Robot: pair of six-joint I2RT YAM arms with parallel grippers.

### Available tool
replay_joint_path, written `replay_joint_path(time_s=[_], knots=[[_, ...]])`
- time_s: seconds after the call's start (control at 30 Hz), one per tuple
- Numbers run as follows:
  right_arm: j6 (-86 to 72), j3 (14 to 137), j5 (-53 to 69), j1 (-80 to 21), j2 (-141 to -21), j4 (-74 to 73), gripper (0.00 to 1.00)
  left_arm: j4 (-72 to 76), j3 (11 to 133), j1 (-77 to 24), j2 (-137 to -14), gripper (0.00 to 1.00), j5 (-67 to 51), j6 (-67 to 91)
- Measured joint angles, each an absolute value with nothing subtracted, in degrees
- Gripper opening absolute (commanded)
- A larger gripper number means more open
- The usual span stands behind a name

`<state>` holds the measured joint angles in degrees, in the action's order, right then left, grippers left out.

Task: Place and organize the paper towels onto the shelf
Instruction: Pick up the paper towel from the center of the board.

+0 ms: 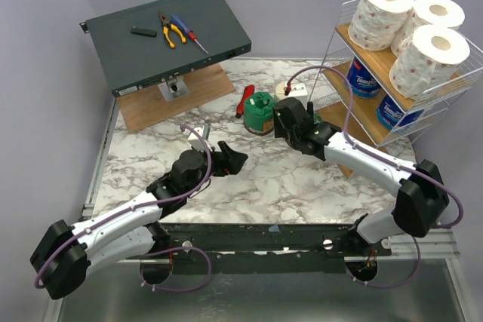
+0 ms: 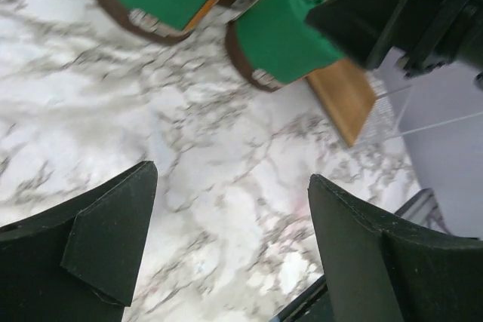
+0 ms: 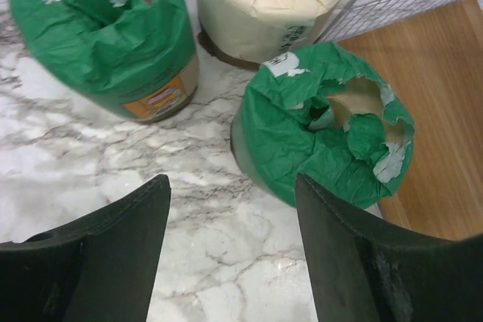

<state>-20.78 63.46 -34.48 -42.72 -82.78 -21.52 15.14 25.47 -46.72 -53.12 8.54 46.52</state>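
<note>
The left claw (image 2: 226, 186) and the right claw (image 3: 232, 190) are both hanging well above the table, jaws gaping wide, gripping nothing.

Bright, even overhead light, soft shadows, left wrist view motion-blurred, others sharp

In the top view the shelf (image 1: 376, 59) fills the right side of the frame. Three paper towels (image 1: 429, 56) sit on its top tier, and two wrapped rolls (image 1: 367, 81) stand side by side on the tier below. At upper left a flat box (image 1: 219, 24) rests tilted on a board (image 1: 192, 96), with pliers (image 1: 172, 33) and a screwdriver (image 1: 190, 34) on top. On the table (image 1: 136, 160), at centre, a handled tool (image 1: 245, 100) lies just left of a third wrapped roll (image 1: 260, 111). In the right wrist view a cream-wrapped roll (image 3: 272, 5) stands at top centre. A fifth wrapped roll (image 3: 324, 133) is at centre right, just beside the shelf's lowest board.
</note>
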Motion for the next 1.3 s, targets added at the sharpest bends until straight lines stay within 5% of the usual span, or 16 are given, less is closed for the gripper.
replay_joint_path(time_s=[0.93,1.3], knots=[[-20.47,61.43,-37.01,-36.99,-91.85,-11.99,0.75,6.04,13.37,-44.03,-40.93,0.84,12.73,48.45],[-20.10,61.67,-39.72,-36.99,-94.74,-12.86,0.53,6.74,13.37,-43.99,-43.33,0.83,11.73,48.42]])
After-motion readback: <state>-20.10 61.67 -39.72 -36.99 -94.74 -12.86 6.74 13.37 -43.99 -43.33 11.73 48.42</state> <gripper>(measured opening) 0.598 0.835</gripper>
